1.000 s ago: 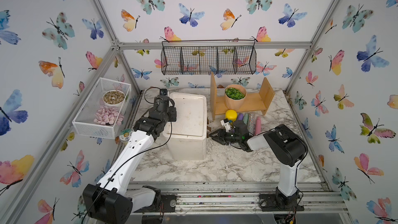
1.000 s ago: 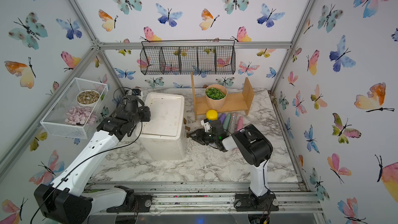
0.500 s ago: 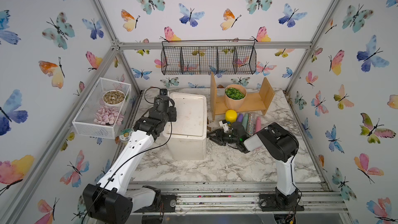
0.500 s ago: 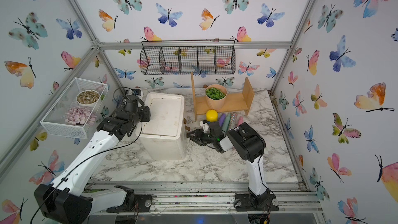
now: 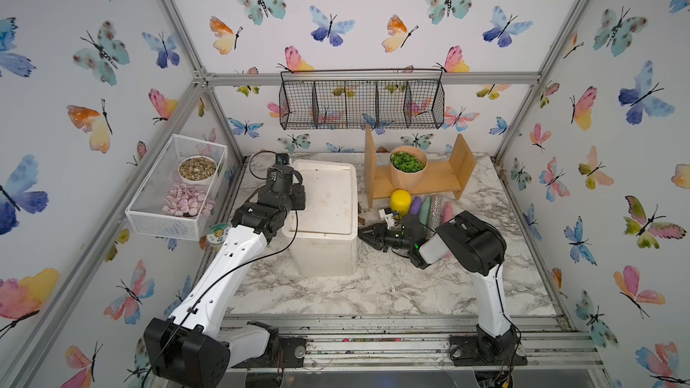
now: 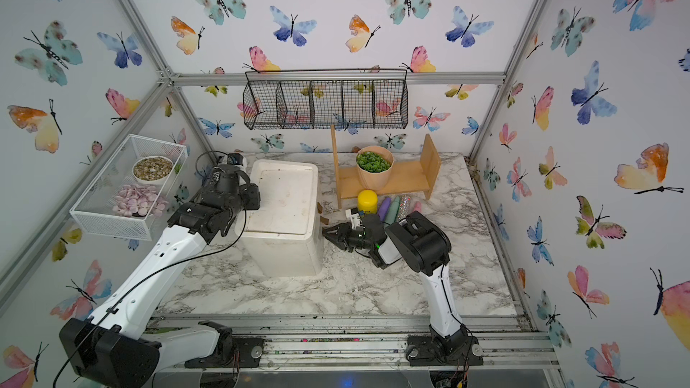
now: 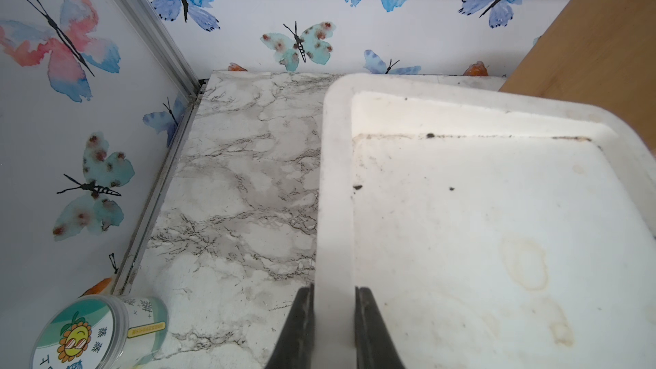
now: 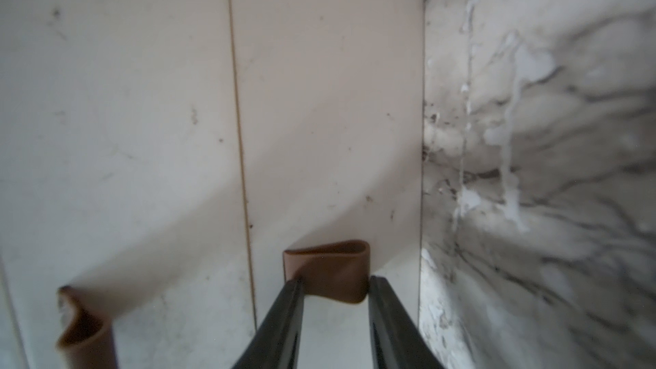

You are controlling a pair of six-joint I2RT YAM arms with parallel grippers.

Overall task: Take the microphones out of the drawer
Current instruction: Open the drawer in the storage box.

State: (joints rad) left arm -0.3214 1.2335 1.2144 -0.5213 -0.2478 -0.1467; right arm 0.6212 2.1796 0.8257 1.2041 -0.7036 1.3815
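The white drawer unit (image 5: 325,214) stands mid-table in both top views (image 6: 283,210). My left gripper (image 7: 333,292) is shut on the raised left rim of its top. My right gripper (image 5: 361,235) reaches low against the unit's right side. In the right wrist view its fingertips (image 8: 376,285) sit on either side of a brown loop handle (image 8: 330,271) on a drawer front, and the loop touches both. A second brown loop (image 8: 85,328) hangs on another drawer front. The drawer fronts sit flush. The microphone is hidden.
A wooden shelf (image 5: 414,181) with a potted green plant (image 5: 407,166) stands behind the right arm. A yellow-capped bottle (image 5: 400,199) and a row of coloured tubes (image 5: 429,210) lie before it. A black wire basket (image 5: 362,104) hangs at the back, a white mesh tray (image 5: 175,188) at left, a jar (image 7: 96,331) beside the unit.
My right gripper has narrowed its jaws around the brown handle, and the right arm's elbow has swung closer to the unit. The left arm has not moved.
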